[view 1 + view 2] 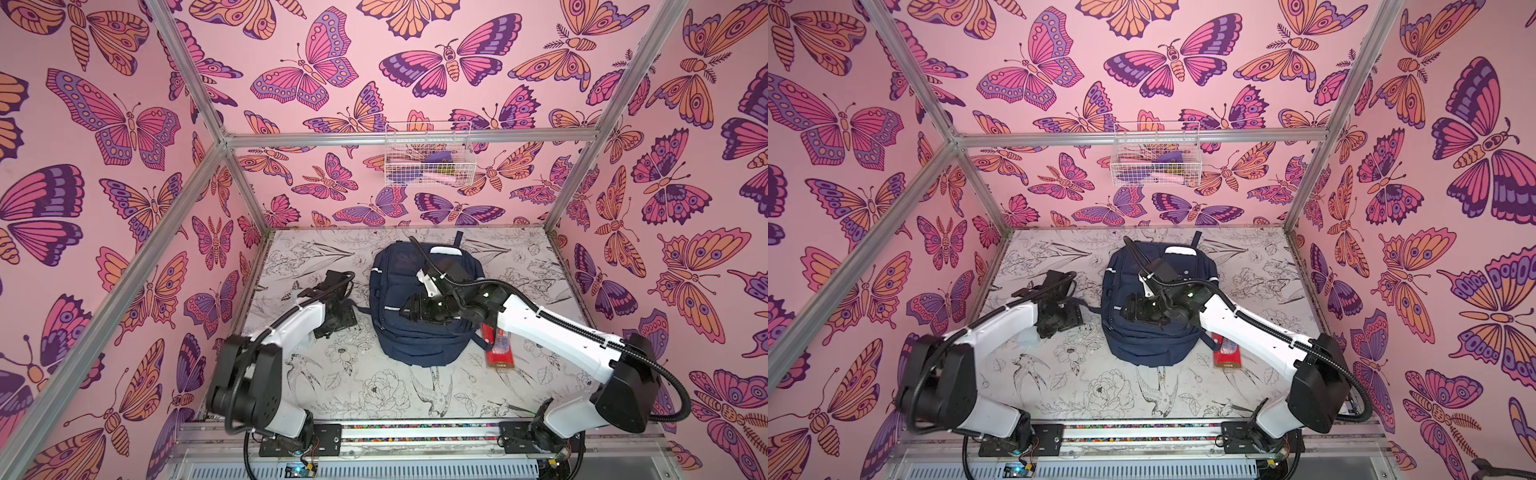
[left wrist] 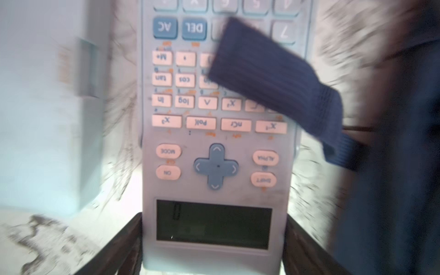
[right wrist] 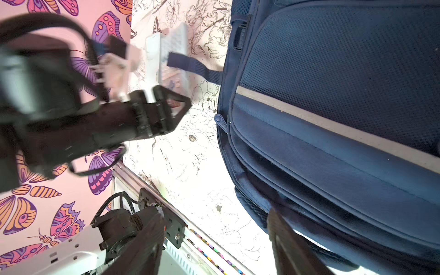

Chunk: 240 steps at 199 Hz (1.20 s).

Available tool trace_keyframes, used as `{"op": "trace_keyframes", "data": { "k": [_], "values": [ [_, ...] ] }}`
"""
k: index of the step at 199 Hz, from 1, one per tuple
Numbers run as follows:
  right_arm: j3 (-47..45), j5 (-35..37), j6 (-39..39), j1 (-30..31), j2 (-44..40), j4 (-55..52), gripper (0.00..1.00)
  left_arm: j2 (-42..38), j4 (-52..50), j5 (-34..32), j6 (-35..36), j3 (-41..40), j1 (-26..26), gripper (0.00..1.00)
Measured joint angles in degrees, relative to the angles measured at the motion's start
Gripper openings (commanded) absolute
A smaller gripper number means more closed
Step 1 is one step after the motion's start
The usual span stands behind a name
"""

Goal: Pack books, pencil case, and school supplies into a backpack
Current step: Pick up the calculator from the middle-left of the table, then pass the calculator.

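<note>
Here the navy mesh-and-fabric backpack (image 1: 415,345) lies flat, with the right gripper (image 3: 215,216) over it, fingers spread and empty. Just left of the backpack, the left gripper (image 2: 213,228) pinches a slim grey plastic calculator (image 2: 214,142). A ribbed strap (image 2: 273,78) is draped across its keys.

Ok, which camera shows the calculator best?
Left wrist view: the calculator fills it, keys and screen readable. Right wrist view shows it pale and blurred in the left gripper; in both top views that gripper hides it.
</note>
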Motion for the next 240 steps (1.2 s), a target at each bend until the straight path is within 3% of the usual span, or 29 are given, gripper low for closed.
{"op": "trace_keyframes", "data": {
  "k": [77, 155, 193, 240],
  "values": [
    [12.2, -0.9, -0.4, 0.0, 3.2, -1.1, 0.70, -18.5, -3.8, 3.4, 1.0, 2.3, -1.4, 0.23],
    [16.0, 2.9, -1.5, -0.2, 3.0, 0.8, 0.66, -21.3, 8.7, 13.5, 0.9, 3.4, -19.5, 0.20],
    [15.2, 5.4, -1.8, -0.5, 2.8, 0.3, 0.54, -19.9, 11.2, 14.0, 0.2, 3.4, -22.6, 0.19],
    [14.7, 6.6, -2.0, -0.6, 2.3, 0.1, 0.33, -19.3, 11.8, 13.9, -0.6, 3.4, -23.6, 0.20]
  ]
}}
